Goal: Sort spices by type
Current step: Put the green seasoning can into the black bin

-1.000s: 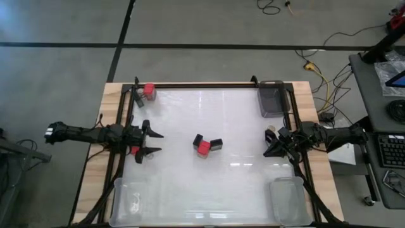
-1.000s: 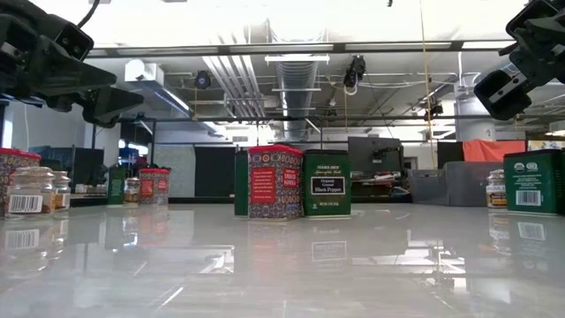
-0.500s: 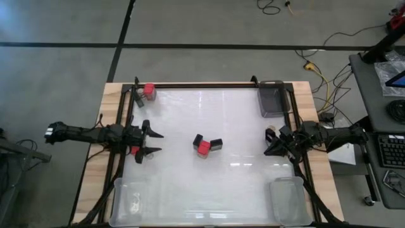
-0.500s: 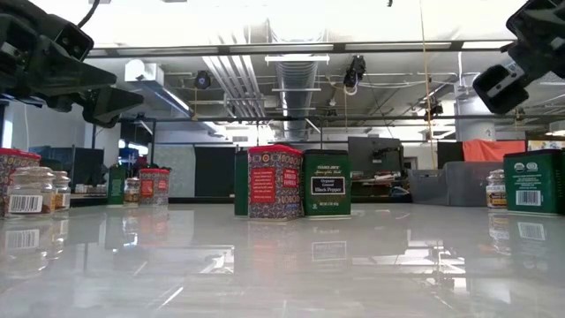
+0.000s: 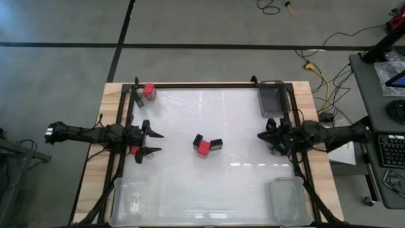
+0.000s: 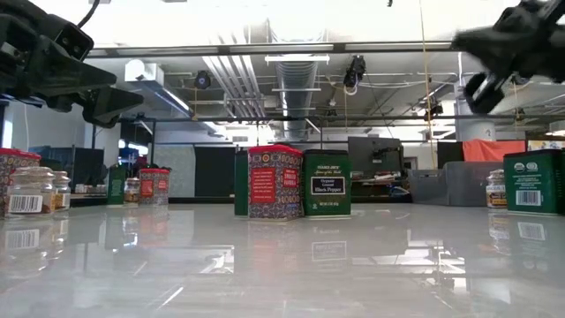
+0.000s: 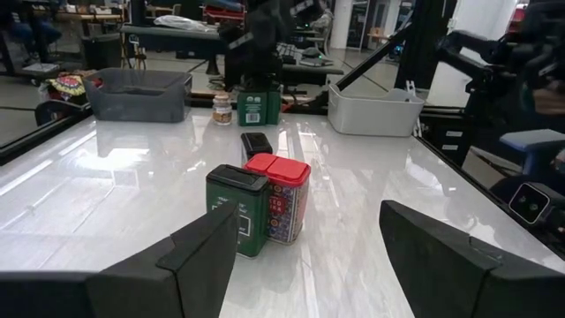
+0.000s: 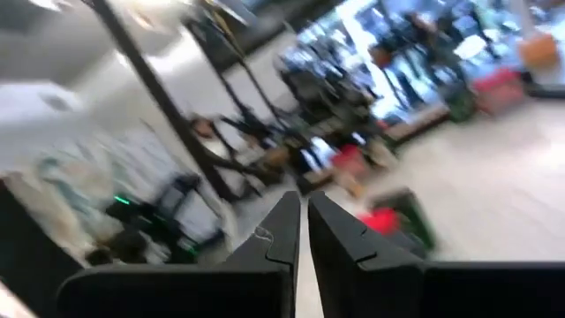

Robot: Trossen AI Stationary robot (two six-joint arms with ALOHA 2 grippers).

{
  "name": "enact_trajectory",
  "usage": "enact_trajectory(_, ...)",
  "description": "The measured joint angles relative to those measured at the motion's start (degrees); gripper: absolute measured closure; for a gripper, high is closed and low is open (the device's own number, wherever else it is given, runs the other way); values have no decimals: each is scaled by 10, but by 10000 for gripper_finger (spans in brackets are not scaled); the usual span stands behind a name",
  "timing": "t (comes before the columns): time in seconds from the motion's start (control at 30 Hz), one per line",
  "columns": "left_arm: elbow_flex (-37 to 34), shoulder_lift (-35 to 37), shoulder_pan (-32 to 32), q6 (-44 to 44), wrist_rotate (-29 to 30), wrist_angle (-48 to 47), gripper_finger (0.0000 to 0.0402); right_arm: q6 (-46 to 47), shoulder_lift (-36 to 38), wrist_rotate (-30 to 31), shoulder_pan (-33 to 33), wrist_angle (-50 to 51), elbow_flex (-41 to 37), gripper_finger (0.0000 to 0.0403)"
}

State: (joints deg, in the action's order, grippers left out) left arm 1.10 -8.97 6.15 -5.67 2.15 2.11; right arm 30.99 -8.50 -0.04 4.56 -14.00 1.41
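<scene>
Three spice jars stand grouped mid-table: a red-topped one [image 5: 203, 149] [image 7: 278, 199] and two black-lidded green ones. Another red-topped jar [image 5: 149, 90] sits at the far left corner, and one [image 5: 135, 150] shows beneath my left arm. A tan-lidded jar [image 7: 222, 108] and a green tin [image 7: 256, 104] stand near the right edge. My left gripper [image 5: 154, 142] [image 7: 309, 234] is open at the left edge, facing the group. My right gripper [image 5: 261, 136] [image 8: 303, 212] hovers shut at the right edge.
A dark grey bin [image 5: 272, 98] sits at the far right corner. Clear bins stand at the near left [image 5: 136, 199] and near right [image 5: 291, 199] corners. A black frame rail [image 5: 209, 85] edges the white tabletop. More jars [image 6: 35, 190] and tins [image 6: 532, 181] line both sides.
My right gripper has swung toward the table's far edge and a little leftward. It has turned from slanting toward the near left to pointing level toward the left. Its views are blurred with motion.
</scene>
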Motion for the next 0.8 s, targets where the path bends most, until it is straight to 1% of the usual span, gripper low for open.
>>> enact_trajectory(0.07, 0, 0, 0, 0, 0, 0, 143, -18, -47, 3, 7, -13, 5, 375)
enact_trajectory(0.13, 0, 0, 0, 0, 0, 0, 143, -28, -99, 18, 15, -14, 22, 357)
enact_trajectory(0.23, 0, 0, 0, 0, 0, 0, 143, -51, -184, 47, 25, -12, 63, 316)
enact_trajectory(0.33, 0, 0, 0, 0, 0, 0, 143, -77, -276, 47, 27, -3, 123, 267)
enact_trajectory(0.43, 0, 0, 0, 0, 0, 0, 143, -122, -362, 47, 27, 47, 196, 219)
enact_trajectory(0.53, 0, 0, 0, 0, 0, 0, 143, -173, -441, 46, 27, 104, 264, 181)
enact_trajectory(0.67, 0, 0, 0, 0, 0, 0, 143, -223, -532, 37, 27, 174, 357, 142)
enact_trajectory(0.8, 0, 0, 0, 0, 0, 0, 143, -268, -612, 26, 27, 232, 446, 113)
